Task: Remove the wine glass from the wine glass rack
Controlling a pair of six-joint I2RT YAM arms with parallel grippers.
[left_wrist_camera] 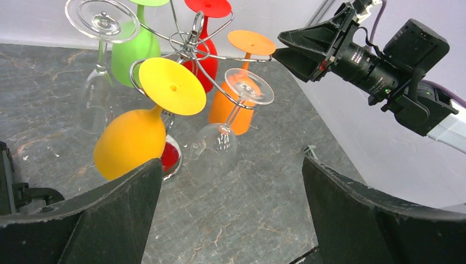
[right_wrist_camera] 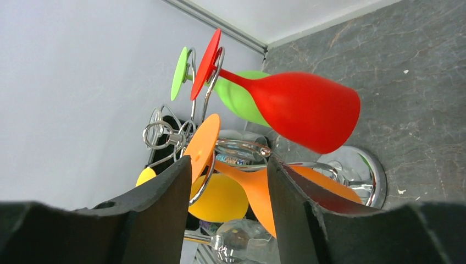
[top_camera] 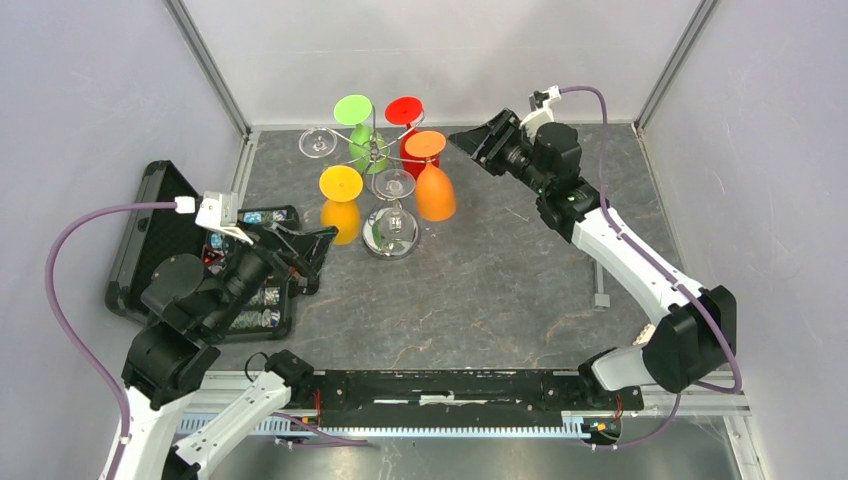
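Right gripper [right_wrist_camera: 229, 170] just short of stem of orange wine glass [top_camera: 435, 192], jaws apart, not pinching; stem hold presumably lets foot slide off wine glass rack [right_wrist_camera: 365, 165]. Left gripper [left_wrist_camera: 232, 170] spread wide, standing clear.

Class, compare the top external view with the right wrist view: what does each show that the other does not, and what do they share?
Only the top external view shows both arms whole, the open left claw and a black case beside it. Only the right wrist view shows the stem of the orange glass close up, beyond the fingertips of the right claw. Both show the wine glass rack with the orange glass, the red glass, the green glass and the yellow glass hanging on it.
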